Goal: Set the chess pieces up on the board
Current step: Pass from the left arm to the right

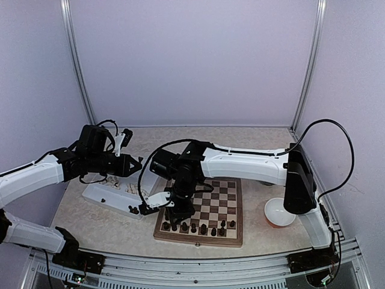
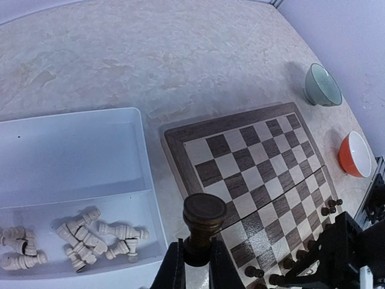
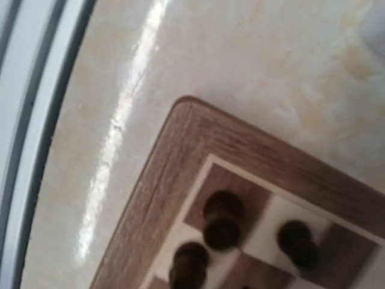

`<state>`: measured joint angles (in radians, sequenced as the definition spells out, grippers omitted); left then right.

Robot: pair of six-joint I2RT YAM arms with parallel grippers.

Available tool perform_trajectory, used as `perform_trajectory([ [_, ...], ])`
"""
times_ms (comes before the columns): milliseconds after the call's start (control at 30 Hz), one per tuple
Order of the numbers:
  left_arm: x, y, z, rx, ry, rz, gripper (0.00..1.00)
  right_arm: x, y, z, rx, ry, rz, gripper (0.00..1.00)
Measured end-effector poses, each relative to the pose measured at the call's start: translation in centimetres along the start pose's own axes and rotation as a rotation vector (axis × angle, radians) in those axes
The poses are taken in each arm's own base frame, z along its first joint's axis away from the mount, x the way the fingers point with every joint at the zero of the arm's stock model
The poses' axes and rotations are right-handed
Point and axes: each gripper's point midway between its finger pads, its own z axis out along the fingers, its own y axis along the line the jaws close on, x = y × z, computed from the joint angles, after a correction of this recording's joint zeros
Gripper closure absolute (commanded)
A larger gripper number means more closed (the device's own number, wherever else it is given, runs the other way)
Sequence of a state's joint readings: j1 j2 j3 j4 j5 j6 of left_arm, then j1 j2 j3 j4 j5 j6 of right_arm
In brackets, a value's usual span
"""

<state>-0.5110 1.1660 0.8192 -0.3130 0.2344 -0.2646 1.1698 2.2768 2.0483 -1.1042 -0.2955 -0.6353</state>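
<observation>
The dark brown wooden chess piece [image 2: 204, 212] is off the table, clamped by its narrower part between the closed fingers of the left gripper [image 2: 197, 254]. Its long axis stands up across the fingers, wide base pointing up. In the top view this gripper hovers above the white rectangular plastic tray [image 2: 72, 156], where a loose heap of cream chess pieces [image 2: 84, 238] lies on its side in the middle compartment.

The square wooden chessboard [image 2: 240, 159], dark brown and cream checks in a brown border, lies to the right of the held piece, just beside the tray's edge. So the carry has to go rightward, and the piece probably has to be tipped head-up before its base meets a square.

The right gripper [image 1: 174, 218] sits low over the board's near-left corner, among the standing dark pieces [image 1: 203, 229] in the near rows. Its fingers are outside its own wrist view and too small in the top view, so its opening cannot be told. It stands between the left gripper and those rows, which may crowd the approach.
</observation>
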Motion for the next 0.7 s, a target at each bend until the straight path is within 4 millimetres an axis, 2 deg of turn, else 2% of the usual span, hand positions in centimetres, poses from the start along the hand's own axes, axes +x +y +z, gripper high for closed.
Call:
perform_trajectory([
  [67, 0.2, -0.5, 0.3, 0.028, 0.013, -0.001, 0.96, -0.4, -0.3, -1.7, 0.025, -0.026, -0.008, 0.65],
  [200, 1.8, -2.5, 1.6, 0.094, 0.083, 0.022, 0.96, -0.2, -2.0, -7.9, 0.143, -0.119, -0.017, 0.65],
  [333, 3.9, -7.4, 2.7, 0.230, 0.190, 0.081, 0.94, 1.5, -3.0, -14.6, 0.309, -0.213, -0.025, 0.62],
  [400, 4.4, -9.6, 3.0, 0.291, 0.225, 0.099, 0.94, 2.3, -2.9, -16.8, 0.376, -0.237, -0.041, 0.60],
  [467, 4.6, -11.4, 3.4, 0.341, 0.261, 0.110, 0.93, 2.5, -2.3, -17.8, 0.411, -0.246, -0.070, 0.58],
  [533, 4.8, -12.8, 3.9, 0.381, 0.295, 0.115, 0.93, 2.5, -1.9, -17.8, 0.428, -0.240, -0.102, 0.57],
  [700, 5.9, -15.4, 5.1, 0.446, 0.381, 0.122, 0.93, 3.5, -1.2, -14.9, 0.428, -0.155, -0.162, 0.55],
])
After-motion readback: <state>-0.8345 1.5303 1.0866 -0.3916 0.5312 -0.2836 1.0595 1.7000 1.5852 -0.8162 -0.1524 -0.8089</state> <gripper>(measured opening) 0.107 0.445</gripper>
